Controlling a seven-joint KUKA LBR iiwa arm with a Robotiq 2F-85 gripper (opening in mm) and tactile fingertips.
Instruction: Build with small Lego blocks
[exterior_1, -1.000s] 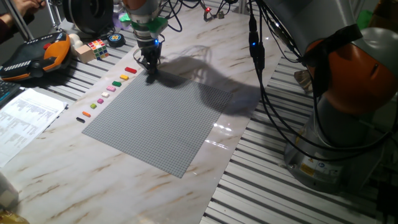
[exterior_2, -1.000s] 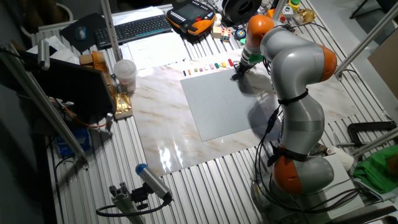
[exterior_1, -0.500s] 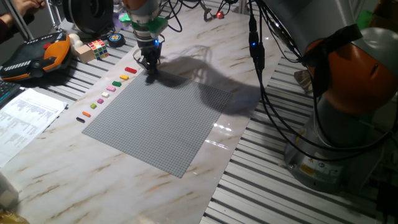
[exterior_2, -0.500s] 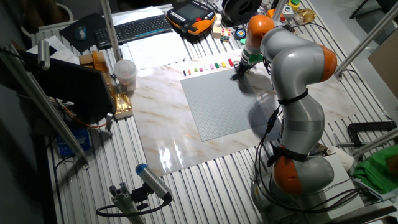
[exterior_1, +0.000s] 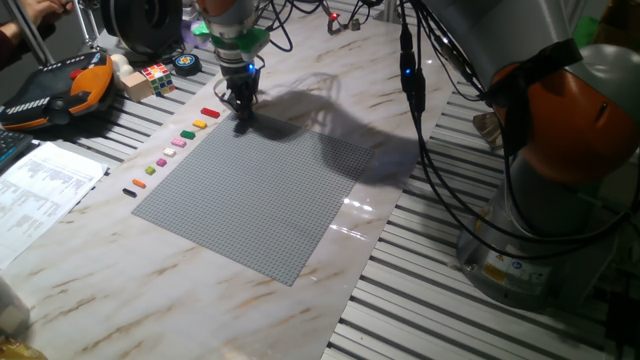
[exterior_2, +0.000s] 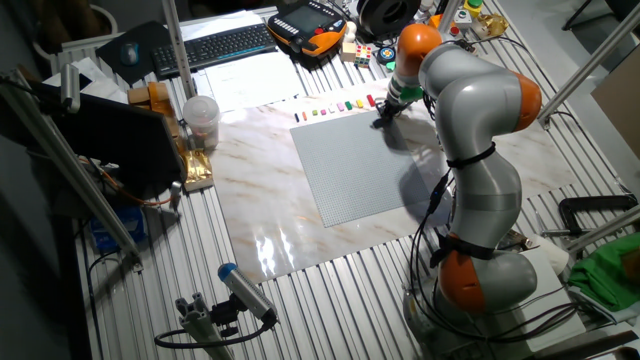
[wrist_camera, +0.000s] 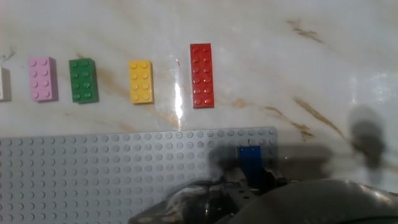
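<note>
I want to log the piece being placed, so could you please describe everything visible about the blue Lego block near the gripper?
The blue Lego block is a small, single-colour plastic brick. It sits on the grey studded baseplate, near the baseplate's corner by the red block. The hand view shows its top only in part, with the gripper close over its near end. Whether the fingers grip it cannot be told. From the fixed views it is hidden.
</note>
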